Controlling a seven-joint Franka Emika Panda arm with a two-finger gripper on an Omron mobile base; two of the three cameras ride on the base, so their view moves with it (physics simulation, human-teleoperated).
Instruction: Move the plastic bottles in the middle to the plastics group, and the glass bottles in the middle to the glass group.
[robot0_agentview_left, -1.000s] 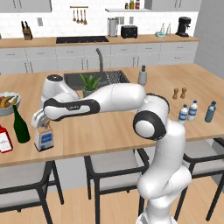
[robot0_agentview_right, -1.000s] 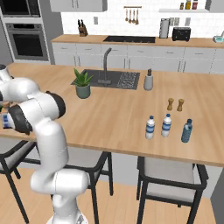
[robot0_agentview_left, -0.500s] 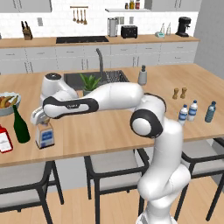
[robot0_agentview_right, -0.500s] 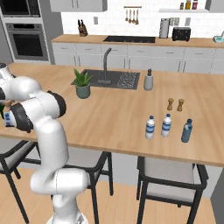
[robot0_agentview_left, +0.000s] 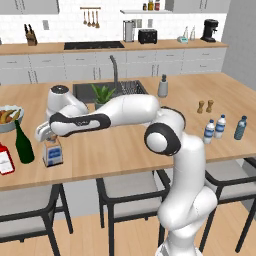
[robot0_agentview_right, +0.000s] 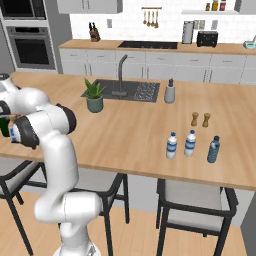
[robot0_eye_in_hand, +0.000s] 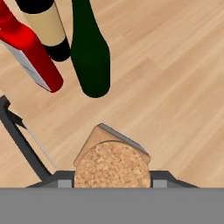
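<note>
My gripper (robot0_agentview_left: 46, 134) is shut on the tan stopper of the squat square clear bottle (robot0_agentview_left: 52, 153), which sits low at the counter's left front. In the hand view the cork top (robot0_eye_in_hand: 111, 164) fills the space between the fingers. The tall dark green bottle (robot0_agentview_left: 23, 143) (robot0_eye_in_hand: 91, 52) stands just left of it, and the short red bottle with a white label (robot0_agentview_left: 5, 159) (robot0_eye_in_hand: 30, 52) stands beyond that. Three small plastic water bottles (robot0_agentview_left: 219, 126) (robot0_agentview_right: 190, 143) stand together at the right end of the counter.
A bowl of fruit (robot0_agentview_left: 7, 118) sits behind the green bottle. A potted plant (robot0_agentview_left: 103, 93), sink and faucet (robot0_agentview_left: 115, 70) occupy the counter's middle back. Two brown pepper mills (robot0_agentview_left: 205, 106) and a soap dispenser (robot0_agentview_left: 162, 87) stand to the right. Chairs line the front edge.
Hardly anything differs: the hand stays closed on the squat bottle beside the green bottle, with only a slight shift of the arm.
</note>
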